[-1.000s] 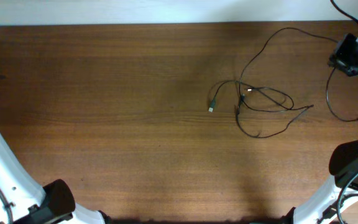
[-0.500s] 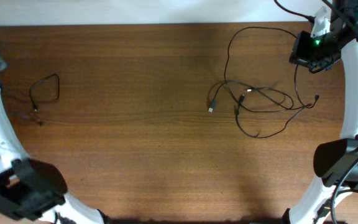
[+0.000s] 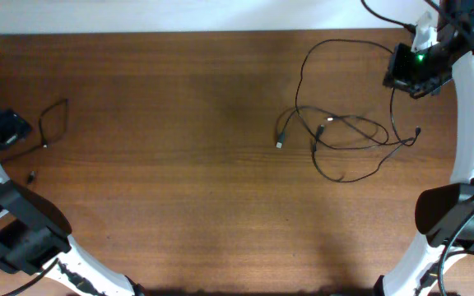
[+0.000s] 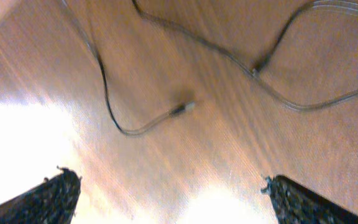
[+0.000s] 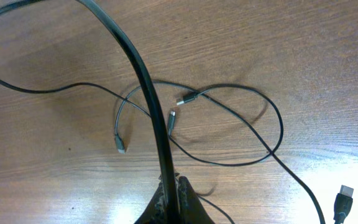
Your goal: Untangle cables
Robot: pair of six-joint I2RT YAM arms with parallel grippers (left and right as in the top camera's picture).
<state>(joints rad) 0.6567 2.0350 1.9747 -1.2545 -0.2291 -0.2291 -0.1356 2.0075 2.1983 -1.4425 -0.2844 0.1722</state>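
The right end effector (image 5: 168, 198) pinches one cable (image 5: 144, 87) at the far right, above the tangle (image 3: 344, 136) lying right of centre on the worktop (image 3: 179, 205). The left end effector (image 4: 169, 186) hovers spread over a second cable (image 4: 106, 96) at far left. The step looks like setting down the held cable; next it likely needs letting go by the tangle.

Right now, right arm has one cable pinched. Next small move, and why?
Probably pull the right gripper slowly away from the tangle. It is shut on a cable that curves slack back into that tangle, so opening should let it drop. The left gripper is open over a separate cable.
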